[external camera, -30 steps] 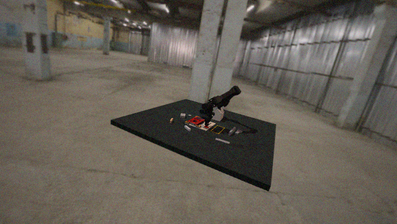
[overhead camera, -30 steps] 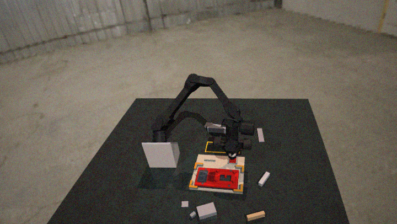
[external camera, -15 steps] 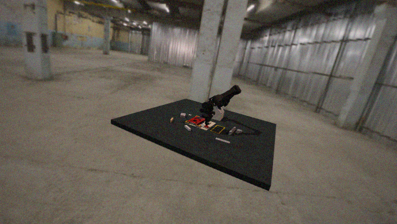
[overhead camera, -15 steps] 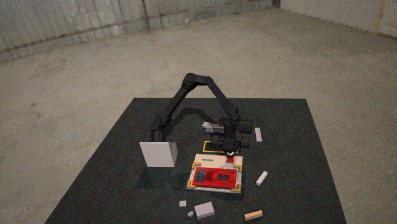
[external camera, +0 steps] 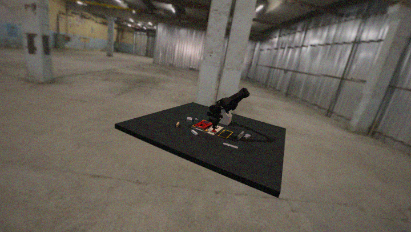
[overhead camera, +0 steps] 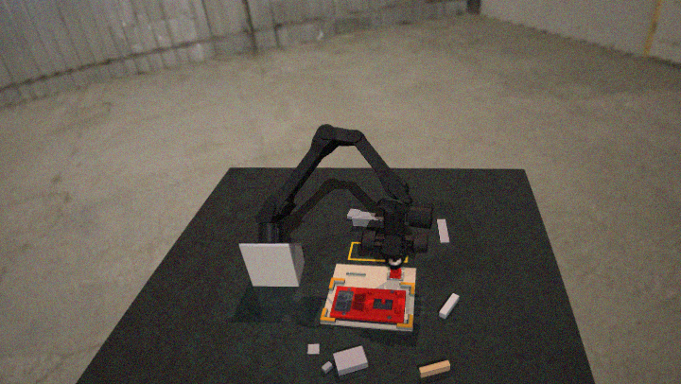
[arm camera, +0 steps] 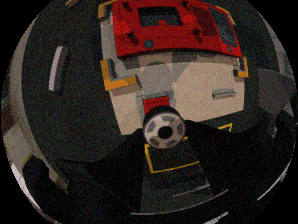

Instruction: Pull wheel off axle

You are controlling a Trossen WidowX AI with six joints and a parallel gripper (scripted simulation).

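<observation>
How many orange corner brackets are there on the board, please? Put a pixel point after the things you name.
4. They sit around the red panel (overhead camera: 369,312) (external camera: 202,124) (arm camera: 175,44): in the top view, one at its upper left (overhead camera: 336,282), one upper right (overhead camera: 409,286), one lower left (overhead camera: 325,317) and one lower right (overhead camera: 405,323).

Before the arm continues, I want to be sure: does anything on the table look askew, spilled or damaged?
Nothing stands out as spilled or damaged. The red board sits between its orange corner pieces. The loose blocks lie at mixed angles around it, which may be intended.
</observation>
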